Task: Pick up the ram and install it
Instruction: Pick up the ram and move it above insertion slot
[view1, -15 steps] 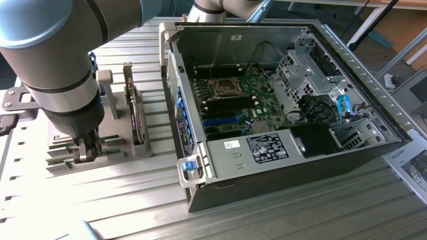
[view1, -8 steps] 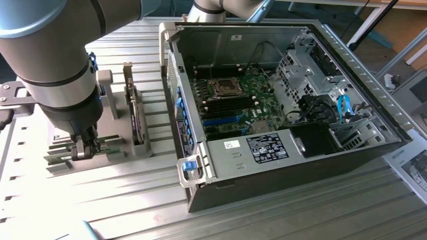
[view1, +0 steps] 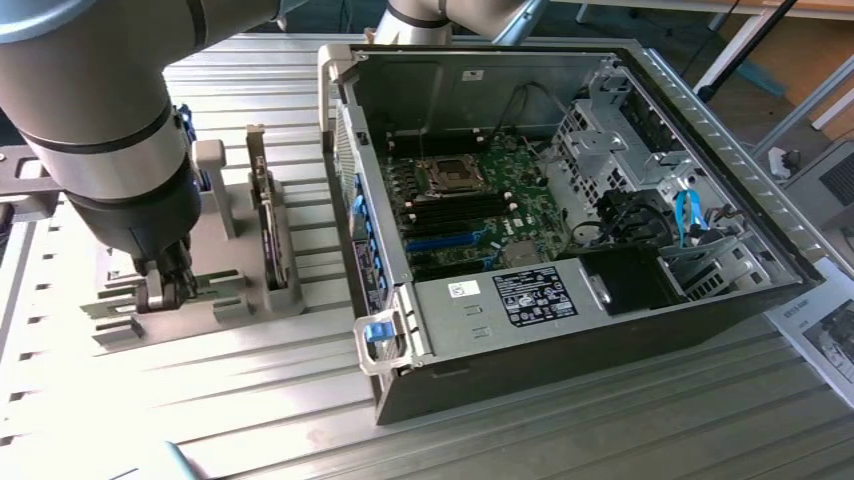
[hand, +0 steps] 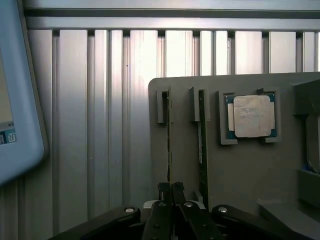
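Grey holder (view1: 220, 300), at nine o'clock of the case (view1: 561, 360), has the ram (hand: 169, 135) on edge; my gripper (hand: 171, 191) is clamped on it. Pick-up step: I judge clearing the slot needs a straight, untwisted pull.

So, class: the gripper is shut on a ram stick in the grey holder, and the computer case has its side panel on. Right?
No: the exterior view shows the computer case open, its motherboard exposed. The gripper is indeed shut on a ram stick in the grey holder.
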